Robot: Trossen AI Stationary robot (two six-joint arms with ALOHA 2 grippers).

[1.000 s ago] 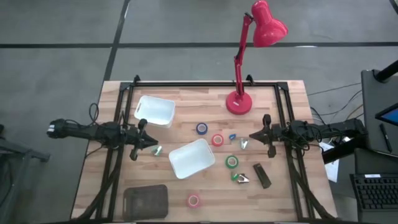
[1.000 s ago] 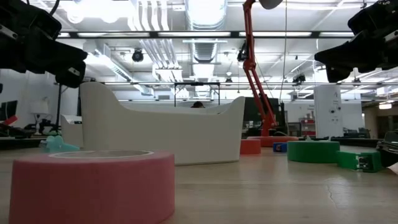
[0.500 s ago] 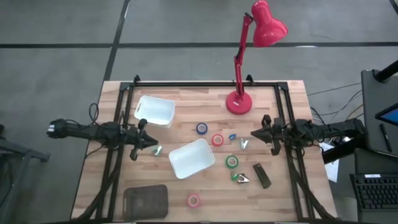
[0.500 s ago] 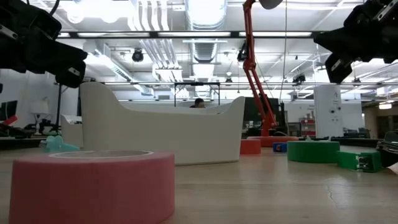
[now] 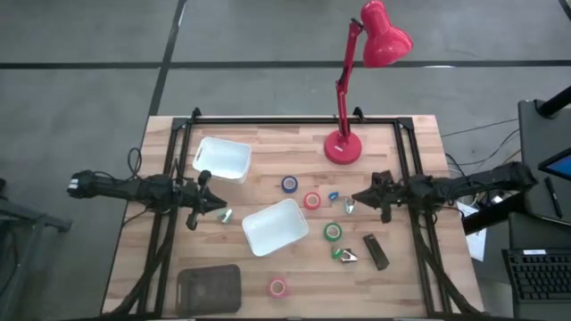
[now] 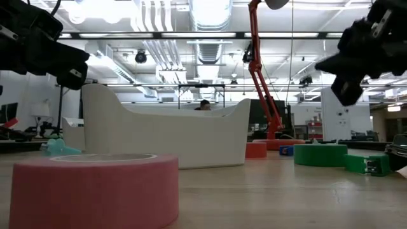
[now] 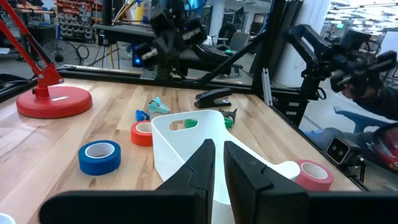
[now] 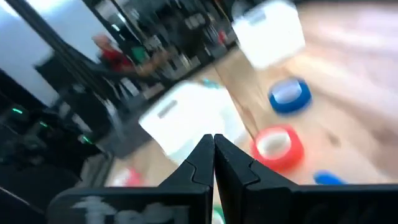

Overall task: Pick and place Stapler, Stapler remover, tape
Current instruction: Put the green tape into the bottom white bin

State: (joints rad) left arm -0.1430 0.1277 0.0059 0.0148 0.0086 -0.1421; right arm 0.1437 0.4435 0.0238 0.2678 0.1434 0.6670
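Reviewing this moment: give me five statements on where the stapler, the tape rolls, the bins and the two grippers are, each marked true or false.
1. The stapler lies on the bare table, outside both white bins. True.
2. The pink tape roll sits inside the central white bin. False: it lies on the table near the front edge, beside the dark tray.
3. The right gripper holds the red tape roll. False: its fingers are shut on nothing, and the roll lies on the table apart from it.
4. The left gripper is shut and empty, left of the central white bin. True.
5. The blue tape roll is stacked on the green one. False: they lie apart.
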